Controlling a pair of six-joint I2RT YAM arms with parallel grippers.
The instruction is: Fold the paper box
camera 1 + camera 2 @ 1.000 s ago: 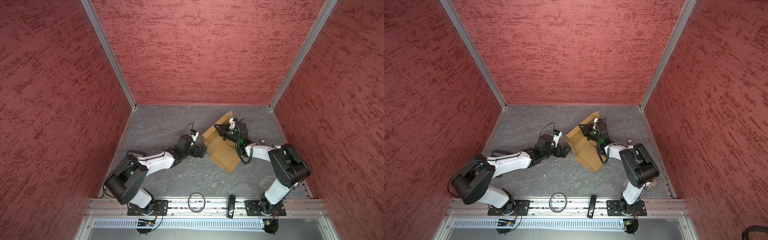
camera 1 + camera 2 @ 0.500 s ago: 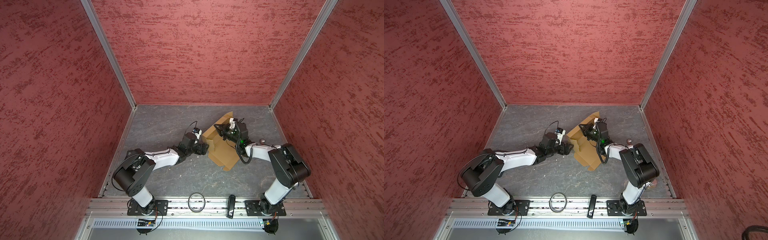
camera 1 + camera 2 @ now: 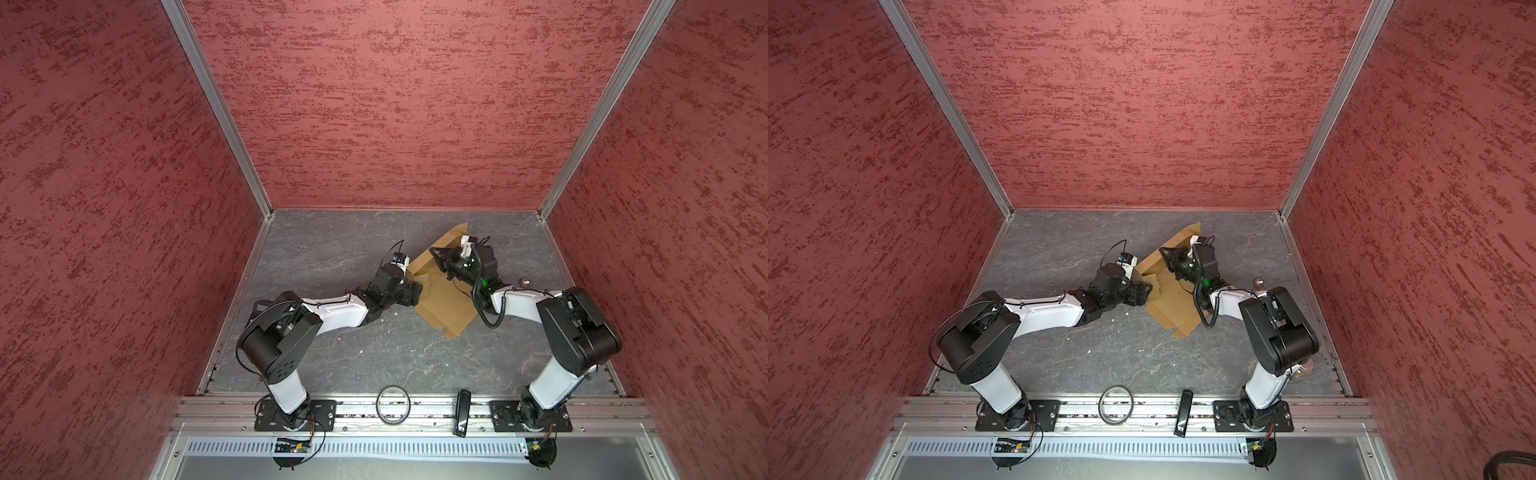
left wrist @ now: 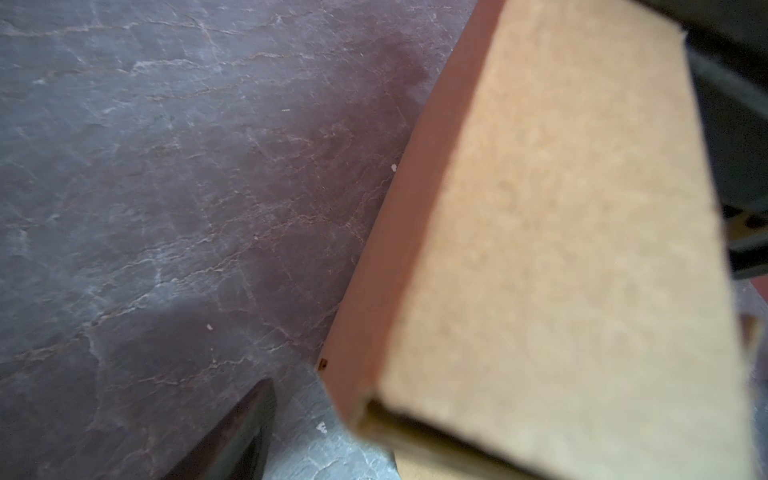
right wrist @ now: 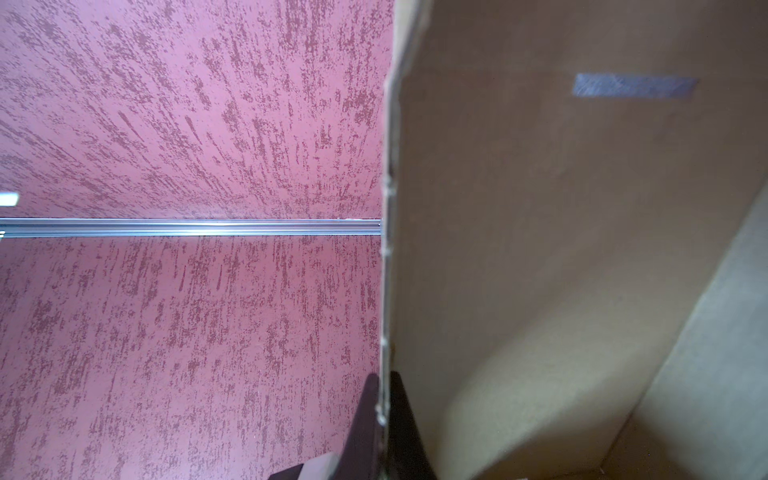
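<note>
Cardboard is only partly shaped: your paper box (image 3: 446,297) lies right of centre on the desk (image 3: 324,249) in both top views, mostly flat. Its far flap (image 3: 451,237) stands raised, the right jaws pinched on its edge. The left jaws sit at the box's left edge, wide open, and you cannot tell whether they are moving. By my reading, most walls are yet to fold.

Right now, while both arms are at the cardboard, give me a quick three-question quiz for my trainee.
1. True or false: the right gripper is shut on a raised flap of the paper box.
2. Where on the grey table does the paper box lie? A) far left B) right of centre, toward the back C) at the front edge
3. Fill in: the ___ gripper sits at the box's edge nearer the middle, jaws apart.
Key: 1 true; 2 B; 3 left gripper.
</note>
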